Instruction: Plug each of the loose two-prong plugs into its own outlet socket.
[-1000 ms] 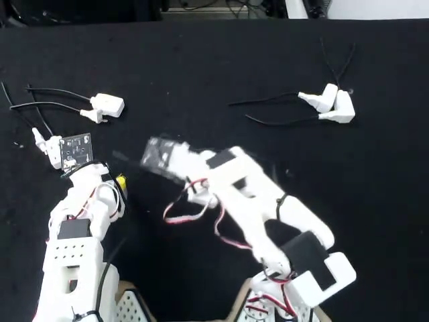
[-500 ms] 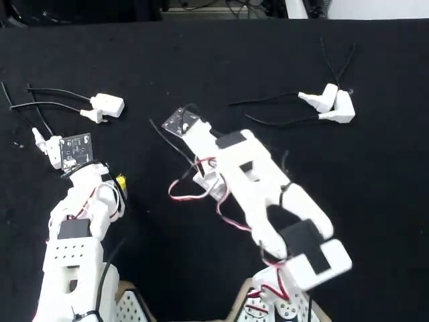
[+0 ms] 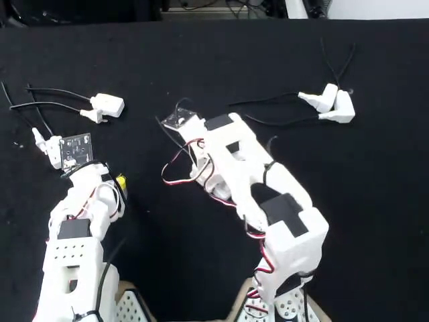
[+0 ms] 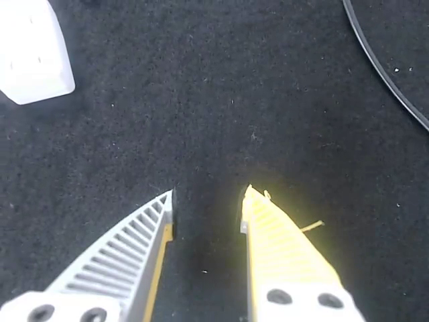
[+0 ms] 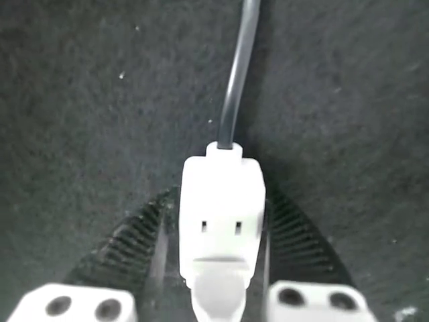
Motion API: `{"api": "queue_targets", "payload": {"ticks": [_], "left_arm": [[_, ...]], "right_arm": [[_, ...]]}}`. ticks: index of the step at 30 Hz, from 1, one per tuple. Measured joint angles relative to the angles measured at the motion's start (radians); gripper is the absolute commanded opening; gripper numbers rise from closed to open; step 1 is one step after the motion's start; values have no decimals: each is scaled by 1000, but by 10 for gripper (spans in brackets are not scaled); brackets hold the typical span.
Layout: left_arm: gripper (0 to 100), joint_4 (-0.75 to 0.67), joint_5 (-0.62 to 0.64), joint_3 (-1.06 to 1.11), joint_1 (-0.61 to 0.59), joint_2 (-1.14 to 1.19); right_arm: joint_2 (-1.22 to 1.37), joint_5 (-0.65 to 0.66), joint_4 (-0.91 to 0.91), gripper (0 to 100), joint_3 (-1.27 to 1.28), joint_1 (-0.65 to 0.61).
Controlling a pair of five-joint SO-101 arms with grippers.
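The right gripper (image 5: 216, 201) straddles the socket (image 5: 221, 174), cord pointing straight away; the open left gripper (image 4: 208, 194) sits nearer the plug (image 3: 94, 115)

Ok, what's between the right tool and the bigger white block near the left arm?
Nothing: in the high view, bare black cloth separates the right tool, part open around a corded socket, from the white block.

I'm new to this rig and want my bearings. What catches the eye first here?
The right hand near the middle of the black table, part open around a white connector with a black cord. Next, a left pair and a right pair of corded white pieces lie farther out. The left hand hangs open over bare cloth.
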Motion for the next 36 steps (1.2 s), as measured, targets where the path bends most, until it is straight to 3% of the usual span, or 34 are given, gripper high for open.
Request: {"api": "queue_targets", "payload": {"ticks": [6,19,36], "left_arm": [[173,0,0,0,0,0],[173,2,0,0,0,0],[173,52,0,-29,0,2]], "right_arm": [[0,21,17,244,0,0],[-133,28,38,247,0,2],[-72,78,81,247,0,25]]}}
